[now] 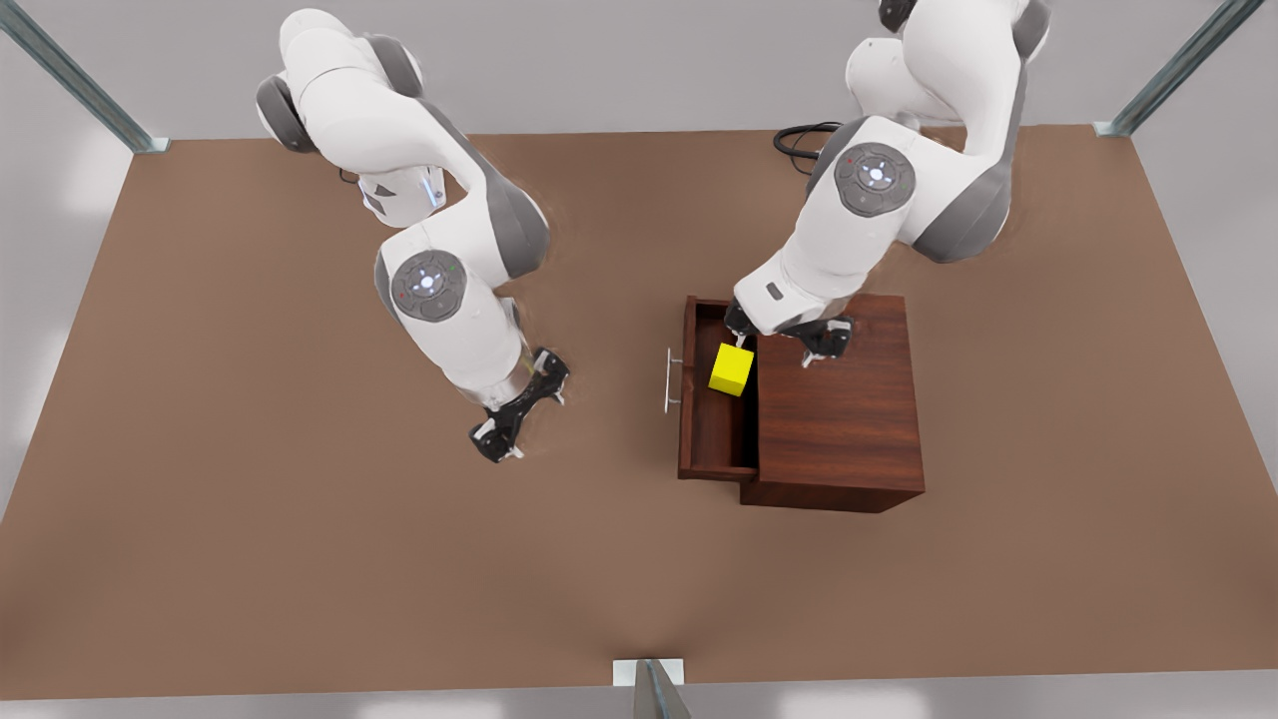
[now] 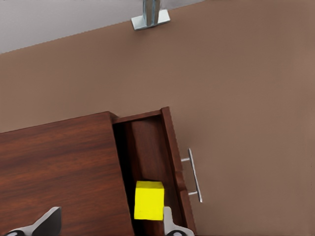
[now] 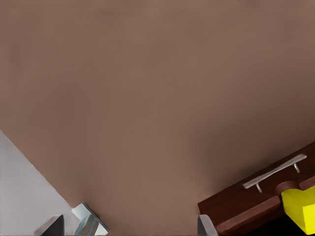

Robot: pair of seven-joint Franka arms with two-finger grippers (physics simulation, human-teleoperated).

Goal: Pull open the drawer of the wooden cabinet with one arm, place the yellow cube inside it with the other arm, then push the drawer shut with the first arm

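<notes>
From the front view, the wooden cabinet (image 1: 839, 409) sits on the brown desk (image 1: 300, 559), and its drawer (image 1: 711, 399) is pulled out toward the front view's left, the silver handle (image 1: 670, 380) standing off its face. The yellow cube (image 1: 732, 369) lies inside the drawer, close against the cabinet's front. The left gripper (image 1: 789, 335) hangs over the cabinet's near edge, jaws spread wide: one fingertip just beside the cube over the drawer, the other above the cabinet top. The right gripper (image 1: 519, 409) waits over bare desk, well apart from the handle, its jaws also spread.

In the left wrist view the cube (image 2: 149, 200) rests on the drawer's (image 2: 150, 162) floor, between the cabinet's (image 2: 59, 172) edge and the drawer front. One finger (image 2: 169, 221) stands just beside the cube without gripping it; the other (image 2: 44, 222) is over the cabinet top. The handle (image 2: 194, 175) juts toward open desk (image 2: 246, 88).

In the right wrist view, mostly desk (image 3: 147, 98), with a corner of the drawer (image 3: 236, 209), its handle (image 3: 274, 172) and part of the cube (image 3: 300, 206) at the edge.
</notes>
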